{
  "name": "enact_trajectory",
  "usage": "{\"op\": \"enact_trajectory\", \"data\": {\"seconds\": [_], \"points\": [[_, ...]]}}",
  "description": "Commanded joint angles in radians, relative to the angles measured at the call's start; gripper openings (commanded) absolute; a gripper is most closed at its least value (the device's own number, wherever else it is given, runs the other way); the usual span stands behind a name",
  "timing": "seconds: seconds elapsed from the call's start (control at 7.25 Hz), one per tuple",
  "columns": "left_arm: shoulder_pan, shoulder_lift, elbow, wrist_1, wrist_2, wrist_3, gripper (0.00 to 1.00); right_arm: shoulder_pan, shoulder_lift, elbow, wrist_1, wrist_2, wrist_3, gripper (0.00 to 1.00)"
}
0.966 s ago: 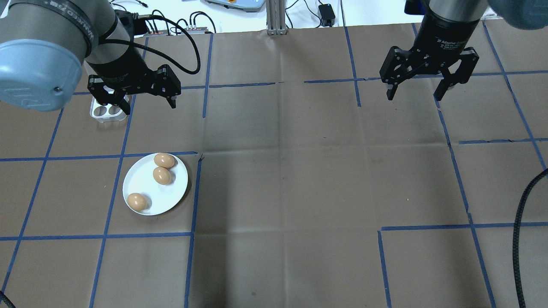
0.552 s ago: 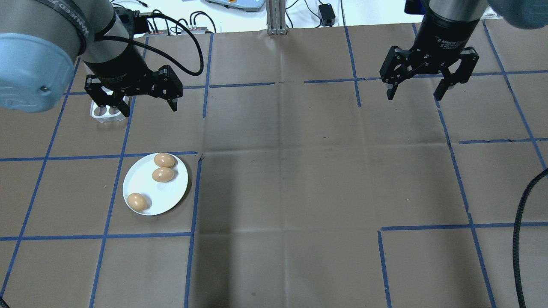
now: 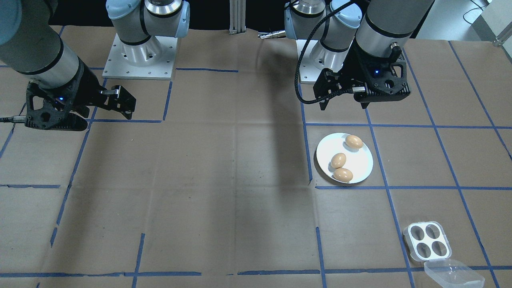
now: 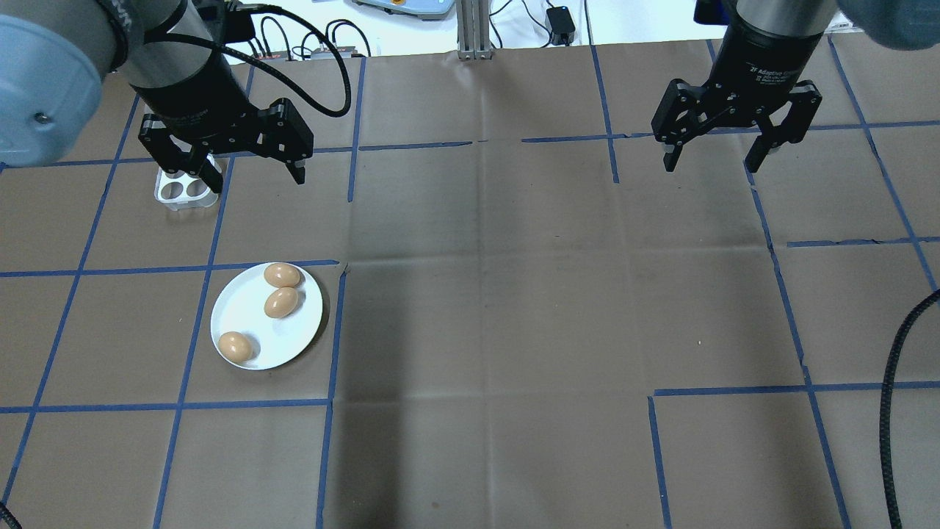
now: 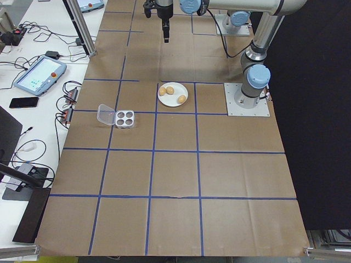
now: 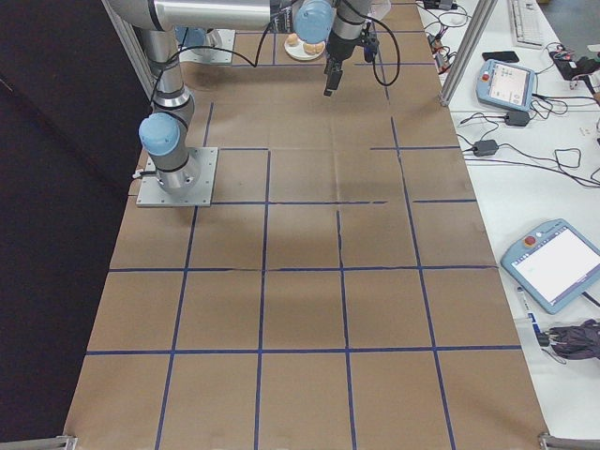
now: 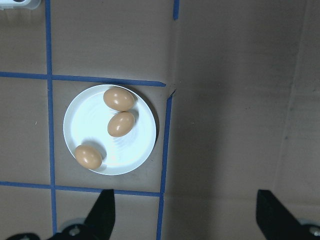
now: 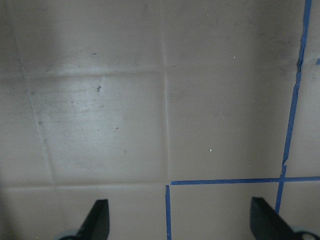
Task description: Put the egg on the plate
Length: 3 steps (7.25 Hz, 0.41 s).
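The white plate (image 4: pixel 290 334) lies on the left half of the table with three brown eggs on it: one at the far rim (image 4: pixel 282 275), one just below it (image 4: pixel 281 302), one at the near-left rim (image 4: pixel 235 346). My left gripper (image 4: pixel 255 178) hangs open and empty well above the table, beyond the plate and beside the egg tray. The left wrist view looks straight down on the plate (image 7: pixel 132 150) and its eggs (image 7: pixel 121 124), which lie ahead of the spread fingers (image 7: pixel 102 215). My right gripper (image 4: pixel 712 165) is open and empty over the far right.
A square white four-cup egg tray (image 4: pixel 180 192) with empty cups sits partly under my left gripper; its clear lid (image 3: pixel 452 274) lies open beside it. Blue tape lines grid the brown paper. Cables and a tablet (image 5: pixel 35 76) lie past the table's far edge.
My left arm has shifted only slightly. The middle egg on the plate has rolled a little and now lies tilted. The right arm has not moved.
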State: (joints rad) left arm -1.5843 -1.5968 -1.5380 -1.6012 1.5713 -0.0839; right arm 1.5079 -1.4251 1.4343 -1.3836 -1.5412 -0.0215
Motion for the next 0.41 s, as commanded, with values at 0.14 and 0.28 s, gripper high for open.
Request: {"op": "enact_trajectory", "data": {"seconds": [0.14, 0.28], "points": [[0.001, 0.0, -0.004, 0.0, 0.004, 0.001, 1.0, 0.0, 0.0, 0.0, 0.0, 0.001, 0.0, 1.0], [0.001, 0.0, -0.007, 0.0, 0.004, 0.001, 1.0, 0.0, 0.0, 0.0, 0.0, 0.0, 0.0, 1.0]]}}
